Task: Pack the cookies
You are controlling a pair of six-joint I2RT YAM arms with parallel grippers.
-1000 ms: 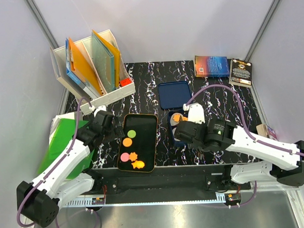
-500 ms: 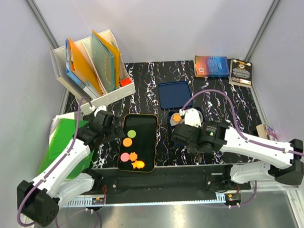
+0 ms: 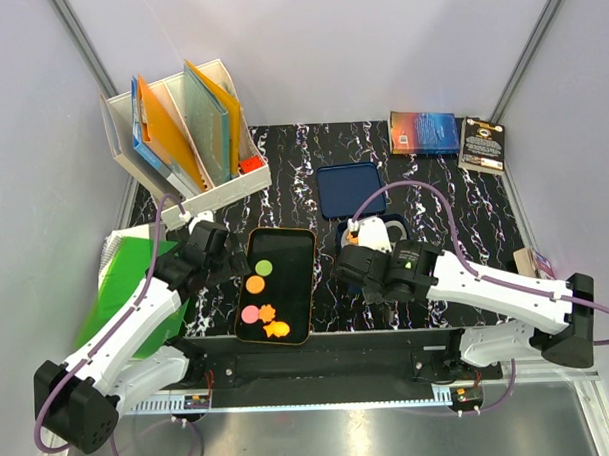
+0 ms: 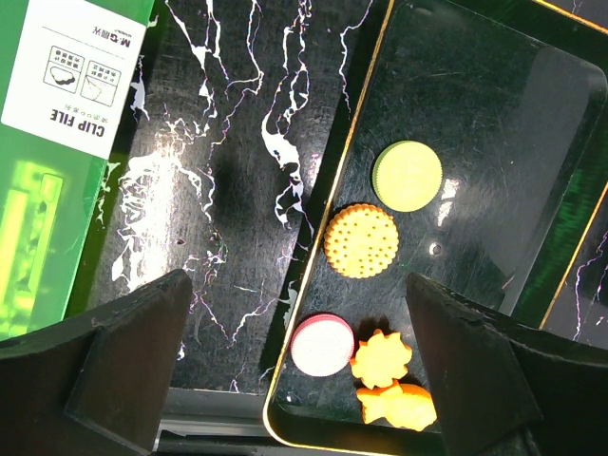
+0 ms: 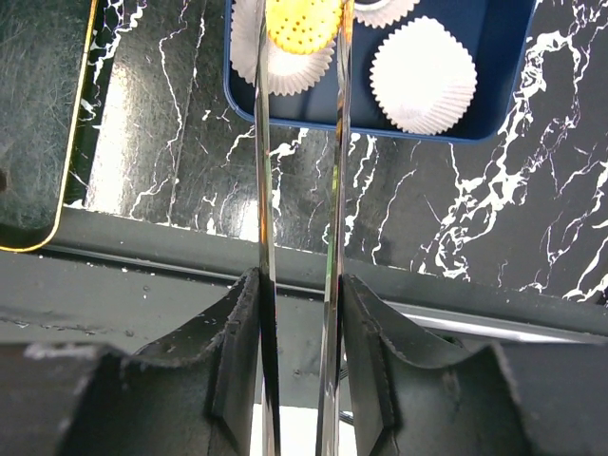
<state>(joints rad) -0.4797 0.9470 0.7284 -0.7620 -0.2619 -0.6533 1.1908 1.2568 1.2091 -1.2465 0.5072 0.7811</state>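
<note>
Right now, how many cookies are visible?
6. Black tray: green, round orange, pink, two jagged orange. One more, between the tongs, at a paper cup in the blue box. Others may be hidden.

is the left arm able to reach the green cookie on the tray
Probably yes: the left end effector hangs open at the tray edge, and the green cookie lies bare, nothing on it.

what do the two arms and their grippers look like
The left arm and right arm are white shells with black joints and black bases, each trailed by a looping purple cable. The left gripper and right gripper have matte black, wedge-shaped fingers with rough edges. No markings are readable.
</note>
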